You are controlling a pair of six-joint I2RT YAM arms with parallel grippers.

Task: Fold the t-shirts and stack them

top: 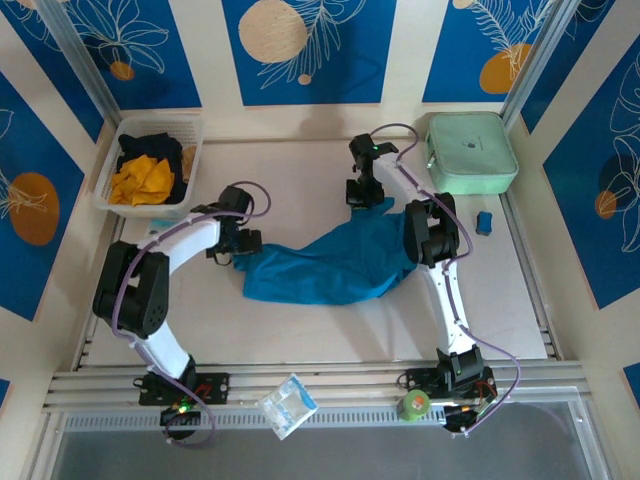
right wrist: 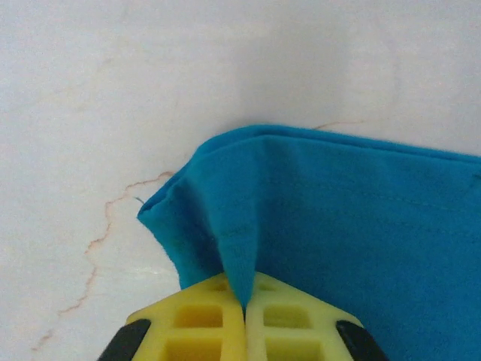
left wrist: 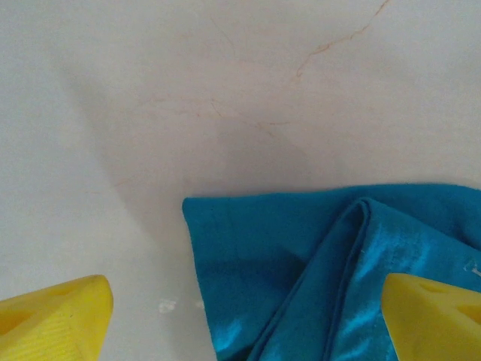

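Basket (top: 160, 122): far left corner of the worktop, holding 1 orange-yellow t-shirt (top: 142, 180) and 1 black t-shirt (top: 150, 148), both crumpled.
Left gripper (left wrist: 244, 320): spread wide and low, straddling the left edge of the cloth, with nothing grasped.
Teal-blue t-shirt (top: 320, 268): rumpled across the middle of the worktop, between the 2 grippers.
Right gripper (right wrist: 242, 301): clenched on a pinched ridge at the teal shirt's far right corner.
Mint-green case (top: 470, 150): far right corner, apart from the cloth.
Handling: probably light, limp and a little slick, so it would sag and drag rather than keep its shape.
Hold: hemmed corners looked best, 1 per gripper, pinching every layer.
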